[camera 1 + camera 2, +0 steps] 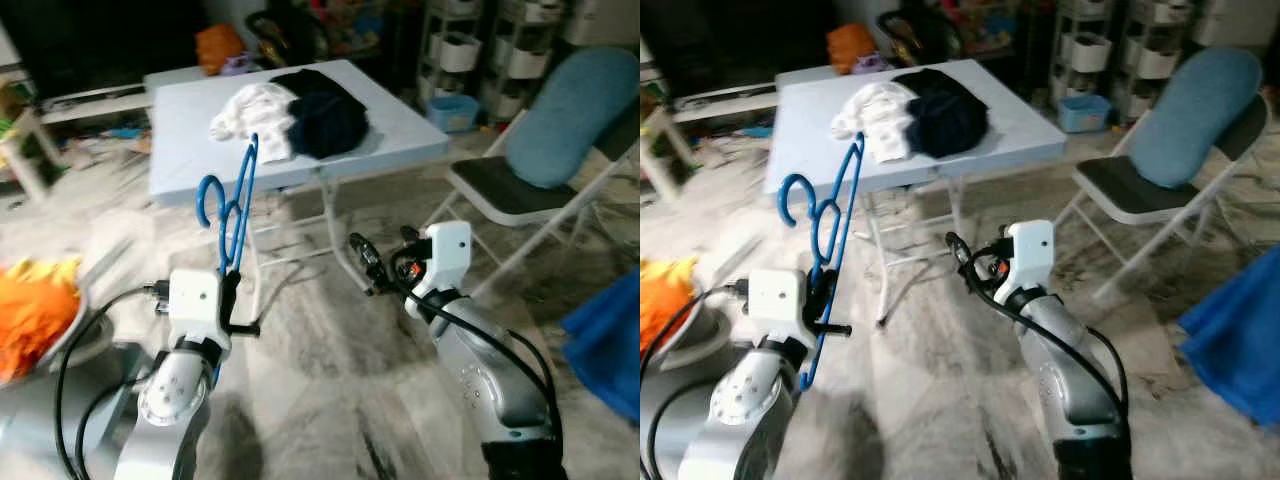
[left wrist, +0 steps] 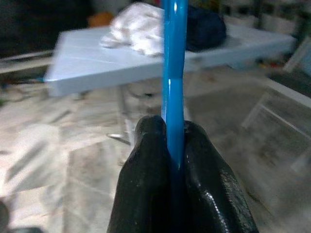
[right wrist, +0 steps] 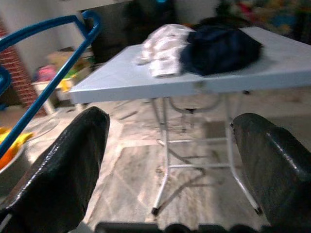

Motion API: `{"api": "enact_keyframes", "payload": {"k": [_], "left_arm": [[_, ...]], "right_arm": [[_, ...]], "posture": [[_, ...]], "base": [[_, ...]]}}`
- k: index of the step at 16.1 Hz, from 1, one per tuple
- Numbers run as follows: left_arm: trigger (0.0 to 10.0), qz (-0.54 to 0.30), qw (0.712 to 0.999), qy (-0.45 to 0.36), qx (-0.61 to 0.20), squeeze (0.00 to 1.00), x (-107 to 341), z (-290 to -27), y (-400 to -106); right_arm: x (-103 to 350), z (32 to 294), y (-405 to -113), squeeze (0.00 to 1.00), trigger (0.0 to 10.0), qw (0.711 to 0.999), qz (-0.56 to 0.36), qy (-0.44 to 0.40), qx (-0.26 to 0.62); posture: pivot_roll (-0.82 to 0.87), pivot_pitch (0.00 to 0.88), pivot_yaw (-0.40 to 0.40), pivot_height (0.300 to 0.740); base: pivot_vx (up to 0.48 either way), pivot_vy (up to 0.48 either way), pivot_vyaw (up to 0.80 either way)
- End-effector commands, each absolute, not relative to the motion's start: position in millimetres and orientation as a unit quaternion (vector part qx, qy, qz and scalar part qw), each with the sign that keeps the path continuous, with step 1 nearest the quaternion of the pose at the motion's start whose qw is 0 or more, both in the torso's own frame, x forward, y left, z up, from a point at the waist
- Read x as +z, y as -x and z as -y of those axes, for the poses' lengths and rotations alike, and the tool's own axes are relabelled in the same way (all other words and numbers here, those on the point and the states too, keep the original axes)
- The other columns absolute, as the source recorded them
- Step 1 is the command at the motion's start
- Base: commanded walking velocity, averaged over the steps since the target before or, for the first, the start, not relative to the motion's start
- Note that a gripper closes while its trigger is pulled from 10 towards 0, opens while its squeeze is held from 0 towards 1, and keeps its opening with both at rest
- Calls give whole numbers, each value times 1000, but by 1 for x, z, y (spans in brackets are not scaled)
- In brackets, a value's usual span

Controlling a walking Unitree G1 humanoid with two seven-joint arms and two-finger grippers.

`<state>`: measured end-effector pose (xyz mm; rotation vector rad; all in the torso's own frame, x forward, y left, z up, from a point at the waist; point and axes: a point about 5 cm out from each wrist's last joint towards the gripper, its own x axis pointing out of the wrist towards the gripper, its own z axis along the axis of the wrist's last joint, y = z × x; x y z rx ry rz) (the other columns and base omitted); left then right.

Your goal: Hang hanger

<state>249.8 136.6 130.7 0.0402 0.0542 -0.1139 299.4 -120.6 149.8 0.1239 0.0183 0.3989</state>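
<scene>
A blue plastic hanger [image 1: 228, 205] stands upright in my left gripper [image 1: 230, 288], hook end up, in front of the table's near edge. The black fingers [image 2: 146, 160] are shut on the hanger's blue bar [image 2: 174, 73]. My right gripper [image 1: 362, 262] is raised beside it, to the right, open and holding nothing; its two fingers [image 3: 68, 170] stand wide apart, and the hanger [image 3: 43, 73] shows past them. I see no rail or rod for hanging.
A light blue folding table [image 1: 190, 120] stands ahead with a white garment [image 1: 255, 115] and a dark garment [image 1: 325, 120] on it. A folding chair with a teal cushion [image 1: 560, 115] is at the right. An orange cloth in a bowl [image 1: 35, 305] lies left. Marble floor between.
</scene>
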Motion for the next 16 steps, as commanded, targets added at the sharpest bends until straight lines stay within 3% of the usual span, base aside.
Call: {"api": "enact_keyframes", "payload": {"k": [1, 8, 14, 16], "left_arm": [[10000, -62, 996, -37, -45, 0, 117, -144, -246], [10000, -90, 994, -46, -44, 0, 108, -144, -247], [10000, -95, 991, -55, -81, 0, 110, -143, -252], [10000, -103, 985, -46, -133, 0, 109, -135, -250]], "right_arm": [[157, 113, -300, 0, 10000, 974, 3, -61, 219], [155, 109, -296, 0, 10000, 969, 0, -53, 242], [156, 113, -297, 0, 10000, 972, 6, -55, 227], [156, 115, -297, 0, 10000, 972, 9, -40, 230]], "posture": [[-72, 50, 43, 740], [-81, 60, 47, 740], [-83, 63, 54, 740], [-81, 63, 54, 740]], "base": [[0, 0, 0], [0, 0, 0], [0, 0, 0], [0, 0, 0]]}}
